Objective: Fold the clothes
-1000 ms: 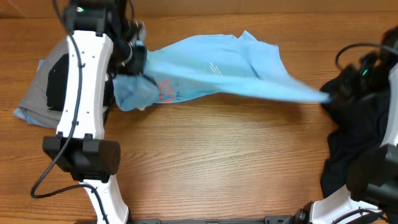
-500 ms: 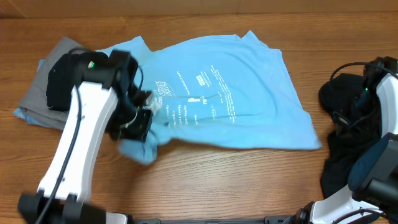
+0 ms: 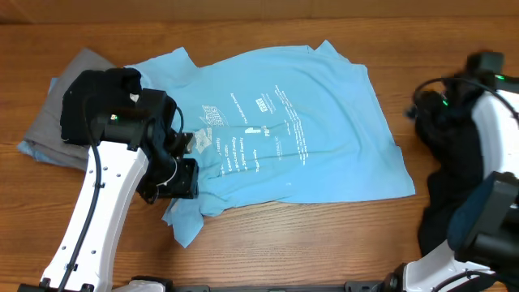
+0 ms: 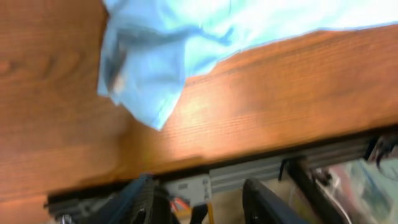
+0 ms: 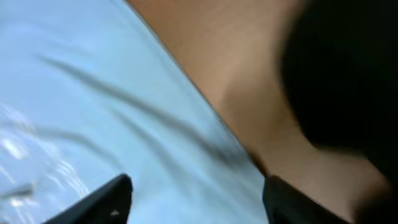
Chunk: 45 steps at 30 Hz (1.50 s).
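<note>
Shirt [image 3: 308, 162] lies flat now, not stretched taut; left gripper [image 4: 199, 200] gapes empty, corner just ahead, right gripper [image 5: 193, 199] wide over the edge. Looks ready for folding.

Wooden table [image 3: 324, 235], warm brown, with grain running left to right and a soft glare on the boards in the left wrist view. Along its near edge sits a grey metal rail [image 4: 236, 169] (blurred, no detail readable). Past the rail, at lower right, pale clutter [image 4: 367, 186] too smeared to name. From overhead, a black bar [image 3: 284, 287] lines the table's bottom edge.
</note>
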{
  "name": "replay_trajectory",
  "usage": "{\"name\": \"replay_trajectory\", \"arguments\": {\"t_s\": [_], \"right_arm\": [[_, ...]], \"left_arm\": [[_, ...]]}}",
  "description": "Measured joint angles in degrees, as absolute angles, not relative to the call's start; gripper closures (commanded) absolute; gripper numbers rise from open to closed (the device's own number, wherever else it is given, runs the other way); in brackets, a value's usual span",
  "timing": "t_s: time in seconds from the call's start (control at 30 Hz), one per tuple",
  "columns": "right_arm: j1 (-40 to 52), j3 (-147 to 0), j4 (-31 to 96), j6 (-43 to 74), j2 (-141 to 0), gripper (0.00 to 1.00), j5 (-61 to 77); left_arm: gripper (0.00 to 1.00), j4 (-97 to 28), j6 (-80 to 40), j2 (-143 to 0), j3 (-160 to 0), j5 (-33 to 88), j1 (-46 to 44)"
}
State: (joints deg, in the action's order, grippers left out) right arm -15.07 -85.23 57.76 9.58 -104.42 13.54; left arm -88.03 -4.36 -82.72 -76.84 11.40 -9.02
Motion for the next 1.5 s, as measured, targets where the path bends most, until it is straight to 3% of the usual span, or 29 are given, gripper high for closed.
{"name": "replay_trajectory", "arguments": {"t_s": [0.3, 0.43, 0.57, 0.63, 0.67, 0.9, 1.13, 1.27, 1.5], "right_arm": [[-7.7, -85.2, 45.9, 6.8, -112.1, 0.28, 11.1], [-7.8, -85.2, 46.0, 6.3, -119.7, 0.36, 10.0], [-7.8, -85.9, 47.2, 6.0, -121.3, 0.58, 10.0], [-7.8, -85.9, 48.0, 6.0, -121.4, 0.88, 10.2], [-7.8, -85.9, 48.9, 5.9, -121.5, 0.96, 10.3], [-8.6, -87.5, 56.4, 13.1, -121.8, 0.96, 1.0], [-20.8, -93.0, 64.5, 24.3, -121.8, 0.95, -5.0], [-25.2, -93.3, 65.6, 24.9, -121.6, 0.77, -3.1], [-25.3, -93.3, 65.7, 19.3, -119.8, 0.68, 8.6]], "left_arm": [[0.51, -86.1, -4.8, -82.7, -76.8, 11.4, -9.0], [0.52, -86.1, -4.9, -82.7, -76.8, 11.4, -9.0], [0.52, -86.0, -5.0, -82.7, -76.8, 11.4, -9.0], [0.51, -85.9, -5.2, -82.7, -76.8, 11.4, -9.0], [0.51, -85.5, -5.3, -82.7, -76.8, 11.4, -9.0], [0.52, -84.6, -5.6, -82.7, -76.8, 11.4, -9.0], [0.43, -83.0, -5.7, -82.7, -76.8, 11.4, -9.0], [0.39, -80.9, -5.7, -82.7, -76.8, 10.0, -9.0], [0.44, -74.4, -7.1, -84.3, -76.0, 6.8, -9.0]]}}
